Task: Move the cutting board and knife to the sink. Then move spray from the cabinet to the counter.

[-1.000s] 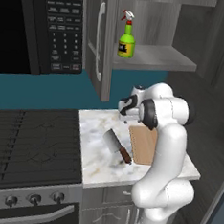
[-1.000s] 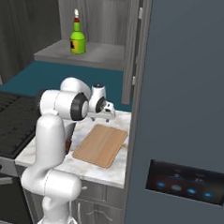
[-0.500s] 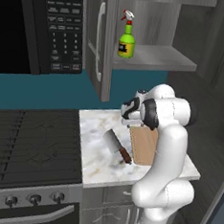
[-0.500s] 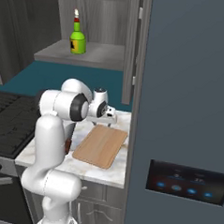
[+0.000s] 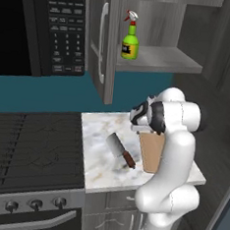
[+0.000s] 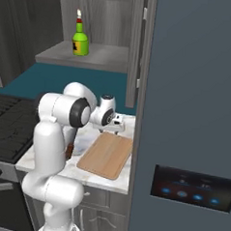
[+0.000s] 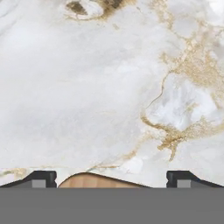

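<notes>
The light-brown cutting board (image 6: 107,154) lies flat on the marble counter (image 5: 98,160), partly behind my arm in the left base view (image 5: 151,150). The knife (image 5: 120,149), with a grey blade and dark handle, rests just left of the board. My gripper (image 6: 119,126) hangs open over the board's far end. In the hand view its fingertips (image 7: 41,177) stand wide apart, with the board's rounded edge (image 7: 98,180) low between them. The green spray (image 5: 131,39) stands upright on the shelf of the open cabinet (image 5: 106,42). The sink is out of view.
A black microwave (image 5: 45,27) hangs left of the cabinet door. The black stovetop (image 5: 30,149) borders the counter on the left. A tall grey fridge (image 6: 195,117) walls off the right side, close to the board.
The hand has dropped a little and shifted toward the far end of the cutting board. The jaws stayed open. The board has shifted slightly; the knife and spray have not moved.
</notes>
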### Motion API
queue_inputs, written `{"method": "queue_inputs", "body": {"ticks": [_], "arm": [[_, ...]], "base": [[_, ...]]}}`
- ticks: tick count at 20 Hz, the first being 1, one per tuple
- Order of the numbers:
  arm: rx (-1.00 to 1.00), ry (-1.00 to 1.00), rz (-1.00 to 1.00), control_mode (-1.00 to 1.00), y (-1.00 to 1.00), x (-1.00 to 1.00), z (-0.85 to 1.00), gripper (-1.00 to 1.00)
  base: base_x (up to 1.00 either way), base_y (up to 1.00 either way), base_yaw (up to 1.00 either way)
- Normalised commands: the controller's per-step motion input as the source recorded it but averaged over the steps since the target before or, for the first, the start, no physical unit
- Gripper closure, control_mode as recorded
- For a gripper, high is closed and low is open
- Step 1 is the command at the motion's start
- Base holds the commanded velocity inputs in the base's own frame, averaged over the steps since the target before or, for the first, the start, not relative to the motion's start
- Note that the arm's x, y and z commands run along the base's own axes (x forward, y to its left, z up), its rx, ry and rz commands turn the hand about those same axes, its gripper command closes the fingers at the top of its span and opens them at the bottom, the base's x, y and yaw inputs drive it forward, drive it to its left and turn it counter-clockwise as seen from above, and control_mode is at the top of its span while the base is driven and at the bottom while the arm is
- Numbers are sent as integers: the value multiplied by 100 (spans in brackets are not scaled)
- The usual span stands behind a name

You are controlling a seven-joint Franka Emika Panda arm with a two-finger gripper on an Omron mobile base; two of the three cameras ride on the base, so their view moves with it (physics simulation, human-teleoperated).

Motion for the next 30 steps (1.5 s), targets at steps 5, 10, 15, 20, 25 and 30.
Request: {"method": "queue_inputs", "body": {"ticks": [5, 10, 15, 20, 25, 30], "arm": [[0, -3, 0, -100, -31, -52, -14, -100], [0, -2, -1, -100, -13, -68, -1, -100], [0, 0, -14, -100, 0, -52, 0, -100], [0, 0, -13, -100, 0, -16, 0, -100], [-8, -17, -1, -100, 3, 16, 40, -100], [-9, -27, -1, -100, 4, 3, 78, -100]], "base": [[0, 0, 0], [0, 0, 0], [0, 0, 0], [0, 0, 0], [0, 0, 0], [0, 0, 0]]}}
